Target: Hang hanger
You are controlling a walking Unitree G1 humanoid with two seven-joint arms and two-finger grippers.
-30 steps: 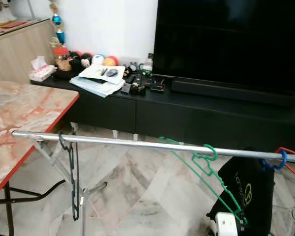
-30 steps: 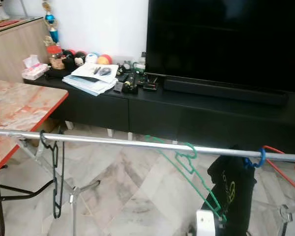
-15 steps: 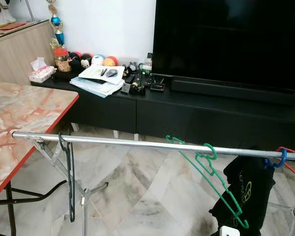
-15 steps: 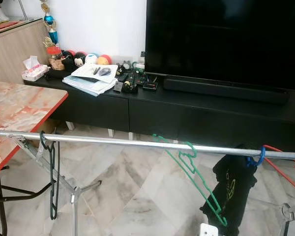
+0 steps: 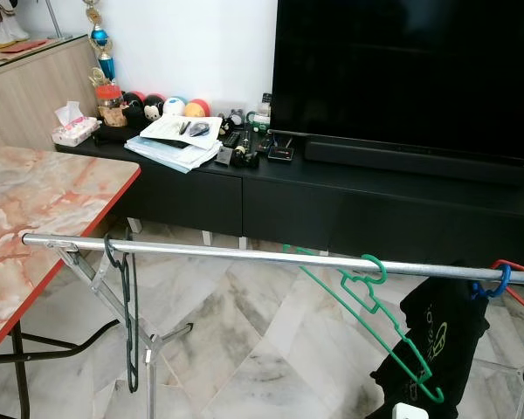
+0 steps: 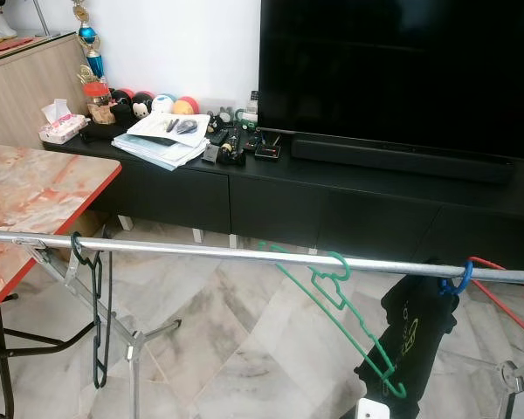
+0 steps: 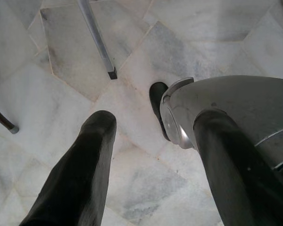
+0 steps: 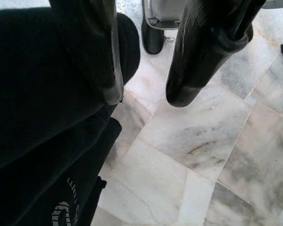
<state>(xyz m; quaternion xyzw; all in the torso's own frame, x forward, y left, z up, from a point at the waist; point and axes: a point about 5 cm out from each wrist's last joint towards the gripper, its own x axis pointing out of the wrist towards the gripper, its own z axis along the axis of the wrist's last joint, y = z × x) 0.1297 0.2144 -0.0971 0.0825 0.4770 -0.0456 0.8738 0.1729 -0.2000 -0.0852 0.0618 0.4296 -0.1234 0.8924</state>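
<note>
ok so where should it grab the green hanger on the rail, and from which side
Probably the green hanger by its long straight arm just below the hook, coming from the robot's side of the silver rail. It hangs tilted, slanting down to the robot's right toward the black shirt, so fingers closing across that thin bar should have free space.

A green plastic hanger (image 5: 371,319) hangs by its hook from the silver rail (image 5: 244,255), right of the middle. Its body is tilted strongly: it runs from the hook down and to the right, and its low end is in front of a black garment (image 5: 437,336) that hangs on the same rail from a blue hook (image 5: 493,284). A dark thin hanger (image 5: 127,314) hangs near the left end of the rail, almost straight down, seen edge-on. The rail is horizontal and rests on a folding metal stand (image 5: 148,349).
</note>
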